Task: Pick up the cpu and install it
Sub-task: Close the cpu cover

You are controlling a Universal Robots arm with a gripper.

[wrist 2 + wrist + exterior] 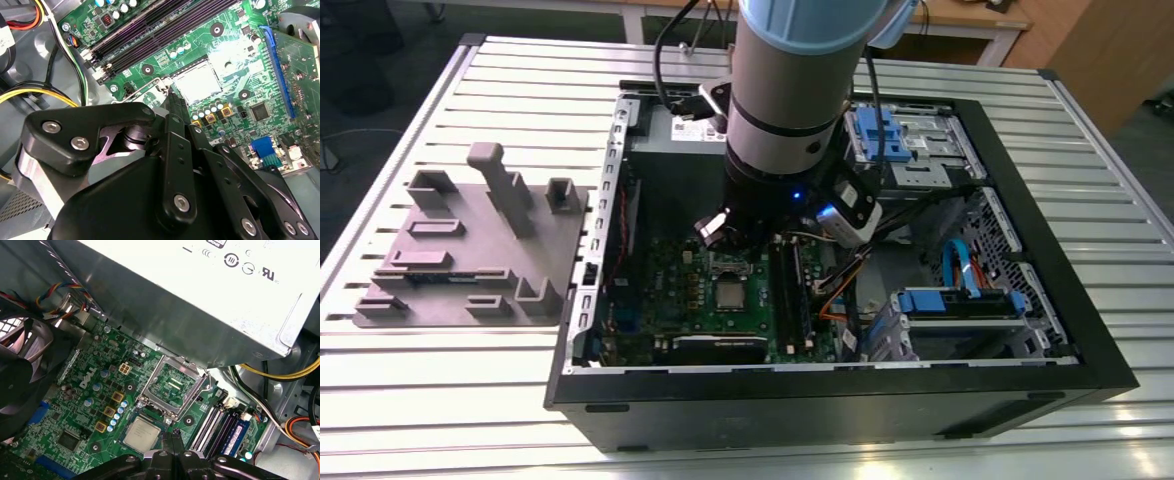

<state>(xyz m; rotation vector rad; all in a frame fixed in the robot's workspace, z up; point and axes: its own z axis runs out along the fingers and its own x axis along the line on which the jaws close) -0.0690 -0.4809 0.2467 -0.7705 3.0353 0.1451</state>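
A robot arm reaches into an open computer case (594, 330) on a slatted table (440, 400), its black claw (172, 440) pinched shut with nothing in it, hovering just beside the silver cpu (142, 434) lying flat in its socket on the green motherboard (95, 405), the socket's metal cover (172, 385) flipped up.

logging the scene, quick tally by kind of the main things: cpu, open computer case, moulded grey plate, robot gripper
cpu: 1
open computer case: 1
grey moulded plate: 1
gripper: 1
Total: 4
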